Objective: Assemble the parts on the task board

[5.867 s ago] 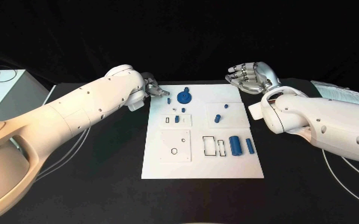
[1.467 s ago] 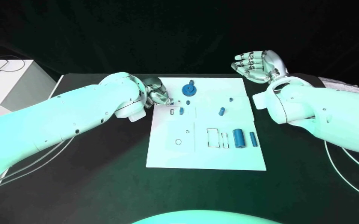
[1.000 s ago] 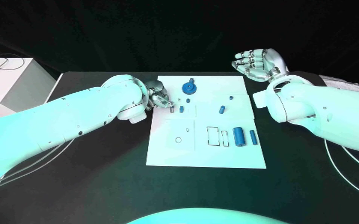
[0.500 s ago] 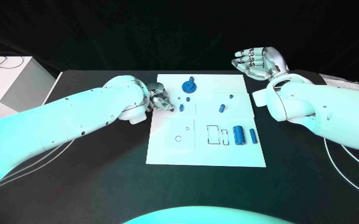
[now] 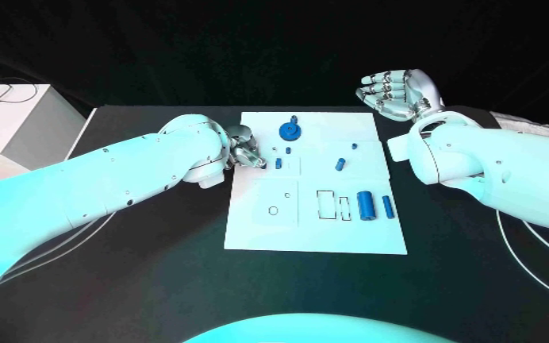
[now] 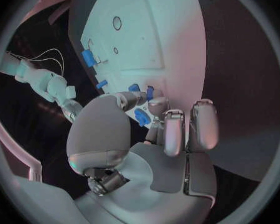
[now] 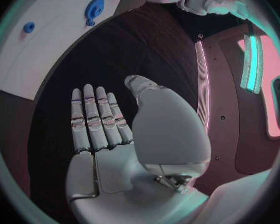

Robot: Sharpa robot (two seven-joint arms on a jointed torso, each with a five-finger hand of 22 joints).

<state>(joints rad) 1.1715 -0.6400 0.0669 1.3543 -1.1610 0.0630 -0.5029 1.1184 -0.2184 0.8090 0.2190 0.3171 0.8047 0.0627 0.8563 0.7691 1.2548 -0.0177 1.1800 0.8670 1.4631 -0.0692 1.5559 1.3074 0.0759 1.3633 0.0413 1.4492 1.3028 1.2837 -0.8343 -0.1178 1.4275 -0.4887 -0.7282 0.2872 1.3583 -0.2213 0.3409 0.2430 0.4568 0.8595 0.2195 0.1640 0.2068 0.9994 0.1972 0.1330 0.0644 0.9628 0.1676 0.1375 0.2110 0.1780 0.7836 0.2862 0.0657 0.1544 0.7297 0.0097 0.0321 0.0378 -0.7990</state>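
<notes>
The white task board [image 5: 315,228] lies in the middle of the black table. My left hand [image 5: 243,153] is at the board's left edge and pinches a small blue part [image 6: 142,117] between thumb and fingers [image 6: 157,108]. On the board's far half stand a blue gear-like part [image 5: 290,129], a short peg [image 5: 278,163] and a slanted piece [image 5: 339,164]. A thick blue cylinder [image 5: 365,204] and a slim one [image 5: 387,206] lie at the right. My right hand [image 5: 395,97] is raised off the board's far right corner, holding nothing, its fingers [image 7: 96,117] apart from the thumb.
Rectangular slots [image 5: 326,202] and a round hole [image 5: 272,210] mark the board's near half. A white box [image 5: 28,125] stands at the table's left edge. Black table [image 5: 137,263] surrounds the board [image 7: 53,40].
A small blue part that lay by the board's far left corner is now pinched in my left hand, which has drawn a little nearer along the left edge. My right hand stays raised.
</notes>
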